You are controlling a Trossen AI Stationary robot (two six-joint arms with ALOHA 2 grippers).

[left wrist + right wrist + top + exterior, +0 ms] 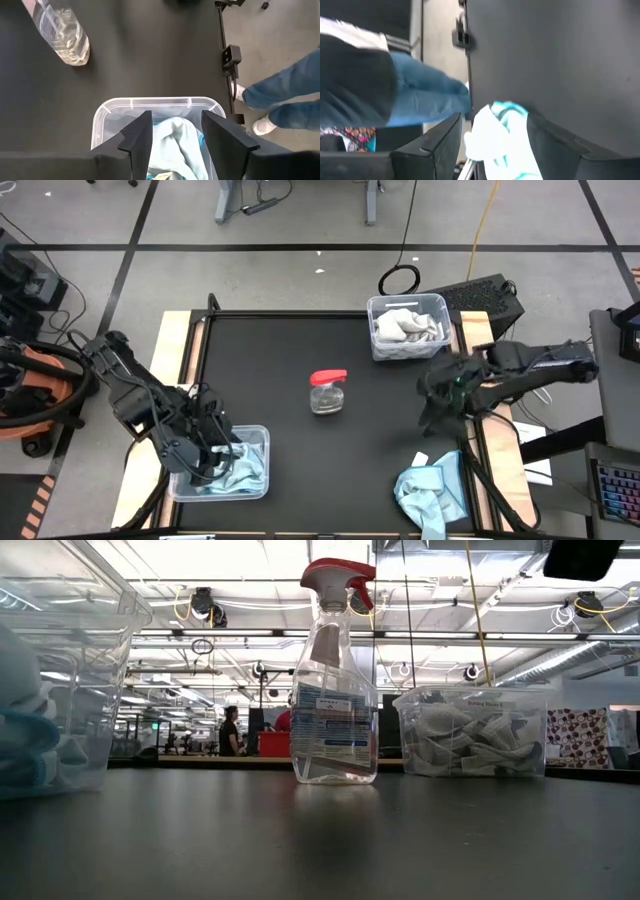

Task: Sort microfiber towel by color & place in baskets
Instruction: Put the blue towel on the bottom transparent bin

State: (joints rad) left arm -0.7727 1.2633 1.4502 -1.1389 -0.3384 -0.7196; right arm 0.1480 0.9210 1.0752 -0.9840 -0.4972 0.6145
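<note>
Two clear baskets stand on the black table. The near-left basket (255, 435) holds light blue towels (175, 142). My left gripper (175, 135) hangs open high above them, and the towels lie below the gap between its fingers. The far-right basket (407, 327) holds white and grey towels (470, 735). A heap of light blue towels (430, 495) lies at the table's near right edge. My right gripper (435, 405) is open in the air, on the far side of that heap, which shows between its fingers (502, 135).
A clear spray bottle with a red head (327, 392) stands upright at the table's middle, between the two baskets. A person in jeans (395, 90) stands beside the table's edge. Bare black tabletop lies around the bottle.
</note>
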